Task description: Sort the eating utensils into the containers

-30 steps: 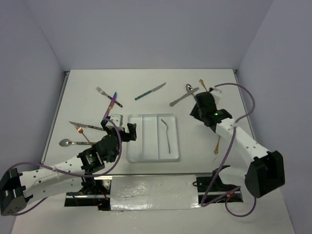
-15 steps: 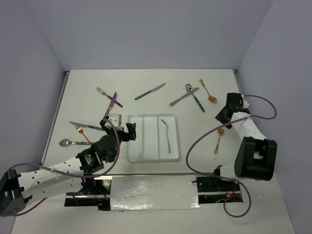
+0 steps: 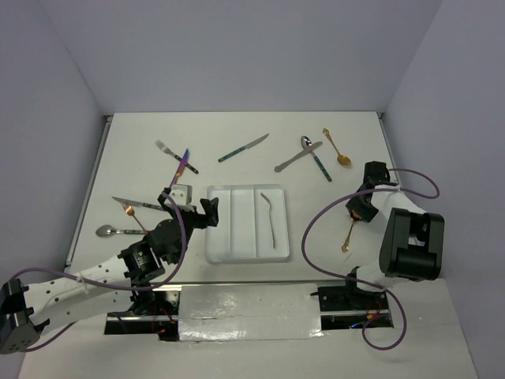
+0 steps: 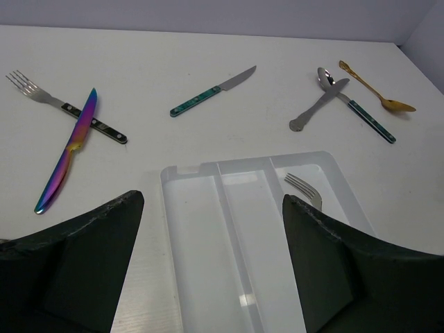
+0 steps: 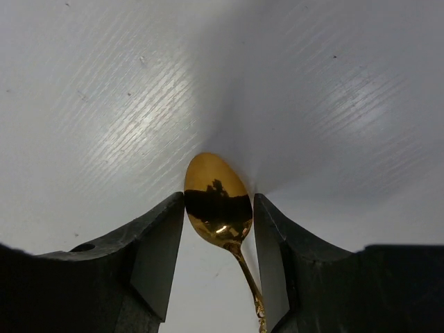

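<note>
Barely getting going here: only one silver fork is lying in the right compartment of the white tray, the rest are sitting loose on the tabletop. The left hand is hovering wide open and empty, the right hand is straddling the gold spoon at its bowl, can't tell if it's gripping

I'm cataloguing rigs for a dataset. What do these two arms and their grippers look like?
The left arm and right arm have white tubular links with black joint housings. Each carries a looping purple cable. The left gripper and right gripper have chunky matt black fingers.
</note>
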`<state>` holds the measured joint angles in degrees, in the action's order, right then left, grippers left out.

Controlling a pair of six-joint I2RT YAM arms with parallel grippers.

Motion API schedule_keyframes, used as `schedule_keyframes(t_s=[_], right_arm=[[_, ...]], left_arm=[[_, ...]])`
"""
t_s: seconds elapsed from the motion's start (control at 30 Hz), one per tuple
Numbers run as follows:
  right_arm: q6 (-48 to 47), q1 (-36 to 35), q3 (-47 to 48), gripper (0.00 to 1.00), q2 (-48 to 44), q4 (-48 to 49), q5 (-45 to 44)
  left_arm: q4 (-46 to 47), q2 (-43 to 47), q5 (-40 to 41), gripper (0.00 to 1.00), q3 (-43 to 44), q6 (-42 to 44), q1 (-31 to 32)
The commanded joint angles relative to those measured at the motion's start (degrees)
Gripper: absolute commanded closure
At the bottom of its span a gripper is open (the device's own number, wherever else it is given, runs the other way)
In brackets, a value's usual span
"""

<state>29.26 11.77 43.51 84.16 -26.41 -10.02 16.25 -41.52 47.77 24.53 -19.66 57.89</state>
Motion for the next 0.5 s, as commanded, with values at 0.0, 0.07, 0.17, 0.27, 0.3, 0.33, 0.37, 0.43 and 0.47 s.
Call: schedule_keyframes(t_s=[0.0, 0.07, 0.17, 0.27, 0.3, 0.33, 0.37, 0.43, 0.47], right_arm=[[-0.4, 0.1, -1.0, 0.48, -2.9, 1.5, 1.9], [-0.2, 0.1, -0.9, 0.49, -2.3, 1.3, 2.6], [0.3, -0.3, -1.0, 0.51, -1.6, 0.5, 2.1], [0.6, -1.8, -1.2, 0.52, -1.6, -0.5, 1.8], [0.6, -3.1, -1.2, 0.52, -1.4, -0.7, 1.7], [0.7, -3.4, -0.9, 0.52, -0.9, -0.9, 1.3], [1.0, -3.5, -0.7, 0.53, -0.3, -1.8, 1.0], [1.1, -3.6, -0.3, 0.54, 1.4, -2.1, 1.1], [0.9, -3.8, -0.1, 0.57, 1.6, -2.0, 1.5]], left_arm=[[1.2, 0.3, 0.8, 0.06, 1.7, -0.1, 0.1], [1.2, 0.3, 0.9, 0.06, 1.7, -0.1, 0.1], [1.5, 0.4, 1.1, 0.06, 1.7, 0.1, 0.1], [1.5, 0.2, 1.1, 0.06, 1.6, 0.1, 0.1], [1.4, 0.2, 1.1, 0.06, 1.7, 0.1, 0.1], [1.3, 0.1, 1.3, 0.06, 1.7, 0.3, 0.1], [1.5, 0.0, 1.6, 0.06, 1.6, 0.5, 0.1], [1.9, -0.1, 2.6, 0.06, 1.4, 0.5, 0.1], [1.8, -0.2, 2.8, 0.06, 1.5, 0.5, 0.1]])
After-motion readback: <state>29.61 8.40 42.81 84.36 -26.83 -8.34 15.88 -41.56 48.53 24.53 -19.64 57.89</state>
